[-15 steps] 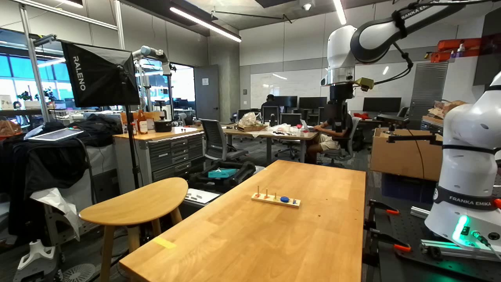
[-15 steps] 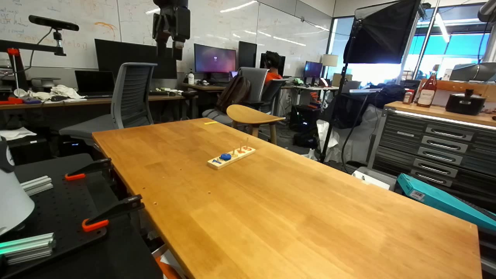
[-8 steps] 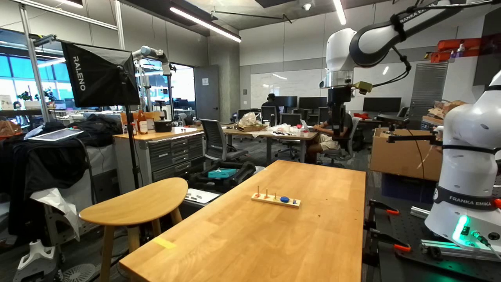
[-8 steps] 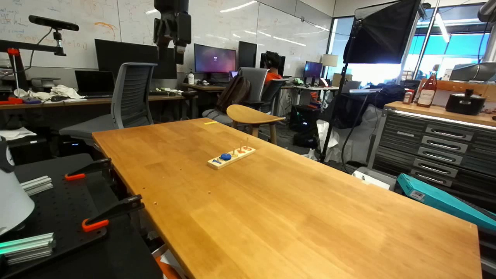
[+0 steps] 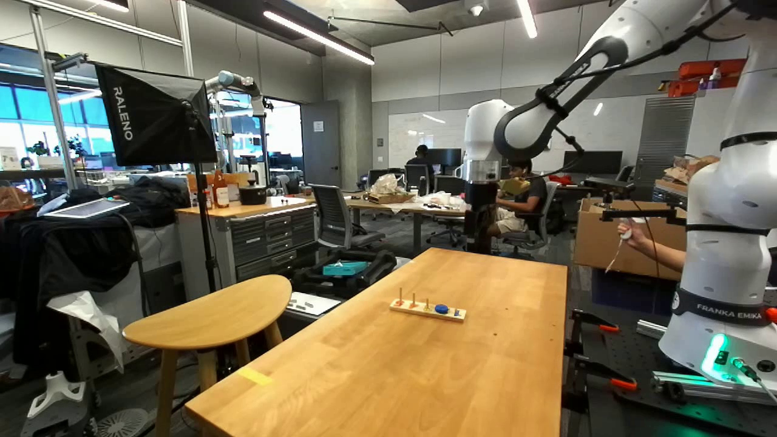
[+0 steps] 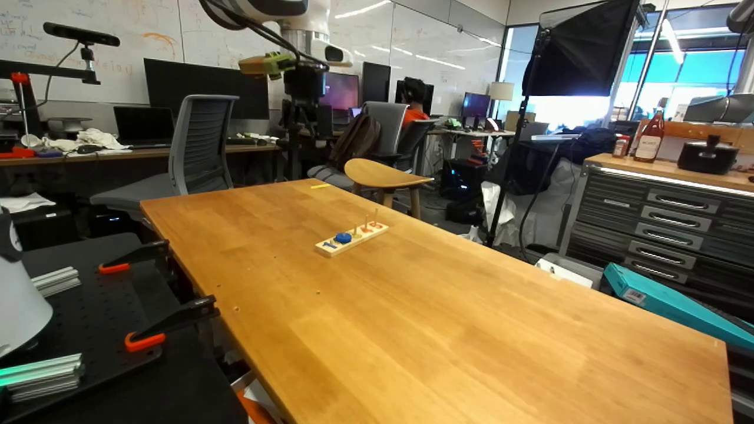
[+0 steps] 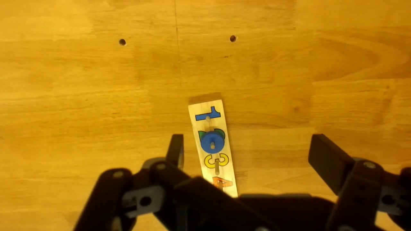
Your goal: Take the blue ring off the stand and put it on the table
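Note:
The blue ring (image 5: 441, 309) sits flat around a peg on the wooden stand (image 5: 413, 309), over the green number beside the blue 1. Both ring (image 6: 343, 238) and stand (image 6: 365, 234) show in both exterior views, on the wooden table (image 6: 412, 324). In the wrist view the ring (image 7: 207, 141) has a peg through it, and the stand's (image 7: 200, 125) lower end is hidden by the gripper. My gripper (image 7: 247, 141) is wide open and empty, well above the table. The ring lies nearer its left finger in that view. The gripper also shows in both exterior views (image 5: 479, 243) (image 6: 309, 147).
Other pegs stand up from the stand, beside the ring. A wooden stool (image 5: 212, 312) is beside the table. Black clamps with orange tips (image 6: 147, 341) sit at the table edge near the robot base. A person's hand (image 5: 646, 246) shows behind the arm.
My arm has come down and over the table, leftward in one exterior view and rightward in the other. The ring and stand have not moved. A person's hand has come into view behind the arm.

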Robot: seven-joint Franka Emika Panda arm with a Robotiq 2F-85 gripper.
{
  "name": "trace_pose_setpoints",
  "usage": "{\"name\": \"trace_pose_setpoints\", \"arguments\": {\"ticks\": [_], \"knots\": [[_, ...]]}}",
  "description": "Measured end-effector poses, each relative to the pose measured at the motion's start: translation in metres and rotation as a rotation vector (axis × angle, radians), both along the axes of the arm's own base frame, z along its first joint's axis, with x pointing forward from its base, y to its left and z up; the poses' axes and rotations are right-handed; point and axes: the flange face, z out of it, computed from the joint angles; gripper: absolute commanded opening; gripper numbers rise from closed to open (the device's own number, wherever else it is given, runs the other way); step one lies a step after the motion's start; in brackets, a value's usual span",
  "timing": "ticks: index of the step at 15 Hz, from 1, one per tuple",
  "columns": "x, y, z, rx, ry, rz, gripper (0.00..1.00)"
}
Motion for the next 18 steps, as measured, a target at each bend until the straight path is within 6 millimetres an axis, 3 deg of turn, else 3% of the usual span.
{"name": "trace_pose_setpoints", "arguments": {"ticks": [6, 9, 14, 18], "knots": [[0.078, -0.016, -0.081, -0.003, 0.104, -0.039, 1.00], [0.107, -0.023, -0.118, -0.042, 0.131, -0.014, 1.00], [0.123, -0.021, -0.160, -0.074, 0.158, 0.026, 1.00], [0.121, -0.007, -0.172, -0.071, 0.162, 0.051, 1.00]]}}
